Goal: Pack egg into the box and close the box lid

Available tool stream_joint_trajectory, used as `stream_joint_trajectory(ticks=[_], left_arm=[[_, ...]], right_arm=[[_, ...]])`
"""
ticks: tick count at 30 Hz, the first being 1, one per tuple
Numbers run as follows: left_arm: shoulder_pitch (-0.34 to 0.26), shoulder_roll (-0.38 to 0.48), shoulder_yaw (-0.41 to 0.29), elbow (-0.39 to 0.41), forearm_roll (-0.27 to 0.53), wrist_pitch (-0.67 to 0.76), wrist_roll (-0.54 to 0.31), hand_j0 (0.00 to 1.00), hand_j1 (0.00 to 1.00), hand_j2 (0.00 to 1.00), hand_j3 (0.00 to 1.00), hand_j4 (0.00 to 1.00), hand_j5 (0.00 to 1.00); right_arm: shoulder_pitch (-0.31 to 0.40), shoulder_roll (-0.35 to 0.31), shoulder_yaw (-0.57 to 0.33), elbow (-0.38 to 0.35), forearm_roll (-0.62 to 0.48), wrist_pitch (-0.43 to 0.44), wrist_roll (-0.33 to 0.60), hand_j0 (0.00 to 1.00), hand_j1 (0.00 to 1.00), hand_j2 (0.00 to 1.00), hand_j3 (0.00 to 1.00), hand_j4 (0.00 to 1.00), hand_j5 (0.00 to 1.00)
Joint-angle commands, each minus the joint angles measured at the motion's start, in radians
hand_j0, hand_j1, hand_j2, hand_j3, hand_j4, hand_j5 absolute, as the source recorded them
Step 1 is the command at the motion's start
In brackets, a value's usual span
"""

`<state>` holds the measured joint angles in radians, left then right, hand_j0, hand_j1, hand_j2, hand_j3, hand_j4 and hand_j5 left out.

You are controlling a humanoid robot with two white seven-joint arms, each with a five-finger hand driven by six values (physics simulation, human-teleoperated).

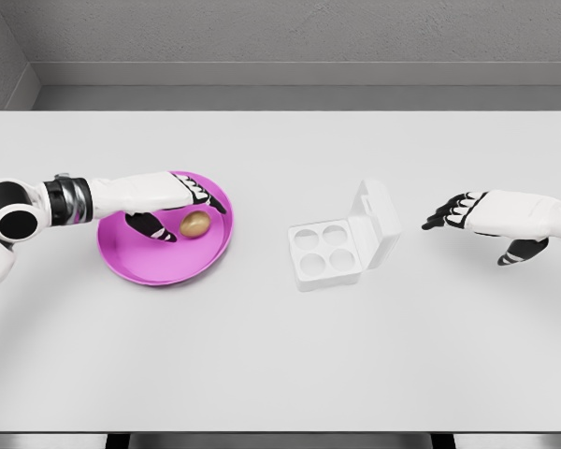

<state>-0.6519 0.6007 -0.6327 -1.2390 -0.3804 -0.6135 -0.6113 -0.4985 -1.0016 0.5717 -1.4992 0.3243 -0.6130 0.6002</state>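
Note:
A brown egg (195, 224) lies in a magenta plate (136, 264) at the table's left. My left hand (182, 208) reaches over the plate, its fingers spread around the egg, thumb to the left and the other fingers above it; nothing is gripped. A white egg box (325, 253) with four empty cups sits mid-table, its lid (378, 221) standing open on the right side. My right hand (458, 217) hovers to the right of the lid, fingers extended and apart from the box.
The white table (280, 355) spans the view, with a grey wall behind its far edge. Nothing else stands on it besides the plate and box.

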Motion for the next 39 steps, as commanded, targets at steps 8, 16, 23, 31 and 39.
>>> stream_joint_trajectory(ticks=[8, 16, 23, 31, 39], left_arm=[[0.002, -0.004, -0.001, 0.0, 0.006, 0.003, 0.0, 0.85, 0.85, 0.85, 0.85, 0.85, 0.85], [0.011, -0.01, 0.001, 0.0, 0.005, 0.003, 0.0, 0.85, 0.85, 0.85, 0.85, 0.85, 0.85], [0.015, -0.009, 0.001, -0.002, 0.006, 0.003, 0.0, 0.73, 0.73, 0.73, 0.73, 0.73, 0.73], [0.018, -0.007, 0.001, 0.0, 0.006, 0.003, 0.0, 0.64, 0.64, 0.64, 0.64, 0.64, 0.64], [0.025, -0.006, 0.001, 0.0, 0.008, 0.003, 0.0, 0.57, 0.57, 0.57, 0.57, 0.57, 0.57]], right_arm=[[0.0, -0.002, 0.0, -0.001, -0.005, 0.002, 0.0, 1.0, 1.0, 1.0, 1.0, 1.0, 1.0], [0.0, -0.003, -0.001, 0.001, -0.007, 0.002, -0.002, 1.0, 1.0, 1.0, 1.0, 1.0, 1.0], [0.0, -0.003, -0.001, 0.001, -0.007, 0.002, -0.002, 1.0, 1.0, 1.0, 1.0, 1.0, 1.0], [0.0, -0.003, -0.001, -0.001, -0.008, 0.002, 0.0, 1.0, 1.0, 1.0, 1.0, 1.0, 1.0], [0.0, -0.003, -0.001, -0.001, -0.008, 0.002, 0.0, 1.0, 1.0, 1.0, 1.0, 1.0, 1.0]])
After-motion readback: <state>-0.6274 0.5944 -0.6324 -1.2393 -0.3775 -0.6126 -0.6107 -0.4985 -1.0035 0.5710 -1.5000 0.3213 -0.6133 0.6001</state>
